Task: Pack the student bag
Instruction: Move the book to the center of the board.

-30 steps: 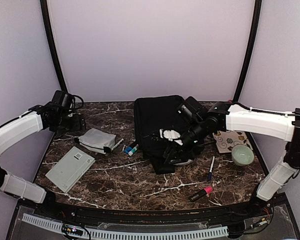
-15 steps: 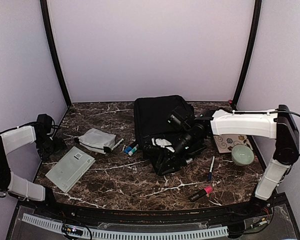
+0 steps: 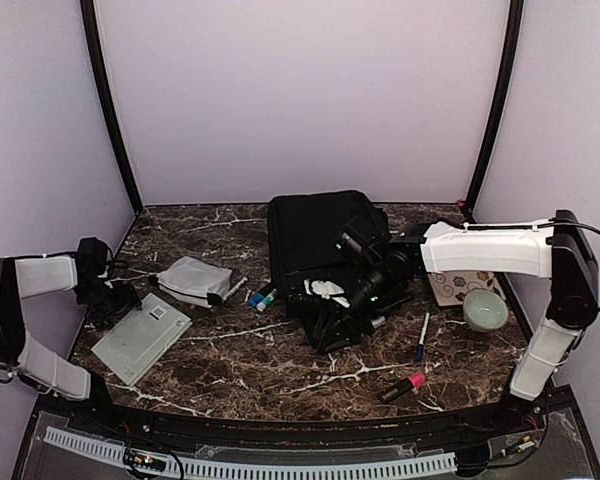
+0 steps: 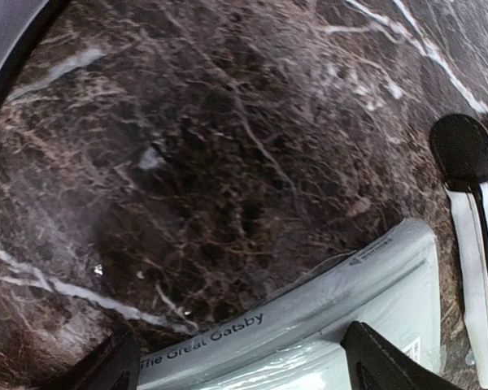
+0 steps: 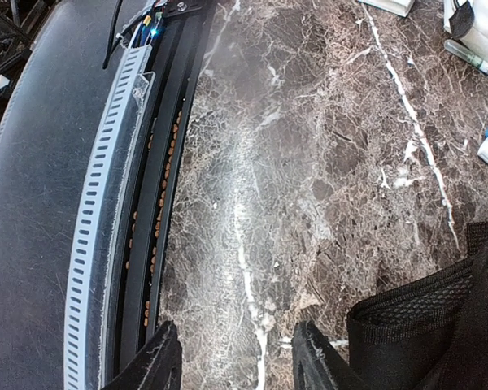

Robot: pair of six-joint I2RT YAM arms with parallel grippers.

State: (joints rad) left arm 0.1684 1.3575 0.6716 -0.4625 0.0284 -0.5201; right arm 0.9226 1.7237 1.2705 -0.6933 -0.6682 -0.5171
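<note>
While the left gripper (image 3: pixel 112 297) is hanging low at the left edge of the marble table (image 3: pixel 250 365), its jaws are standing wide apart and gripping nothing. Left wrist view: the two dark fingers (image 4: pixel 382 366) are straddling the grey-green paperback (image 4: pixel 309 325), whose spine is reading "The Great Gatsby". Whether they are touching the cover, I cannot tell. The paperback is lying flat and askew near the left front of the table, with the grey fabric pouch (image 3: pixel 193 280) lying just beyond it.

The student bag (image 3: pixel 310 235) is lying flat at table centre, running from the back edge toward the front, with its near end rumpled. The white thing showing over that near end is part of the right gripper. The right gripper (image 3: pixel 352 305) is reaching in from the right over the same end. Right wrist view: its jaws are standing partly apart, and only bare marble is showing between the fingertips (image 5: pixel 159 357). The bag's black mesh-edged strap (image 5: pixel 407 317) is lying just beside them, not between them.

Two capped sticks (image 3: pixel 263 297), blue and green, are lying between pouch and bag. Right of the bag, a floral-patterned card (image 3: pixel 458 282), a pale green bowl (image 3: pixel 486 311), a pen (image 3: pixel 422 336) and a pink-capped marker (image 3: pixel 404 386) are resting on the table.
</note>
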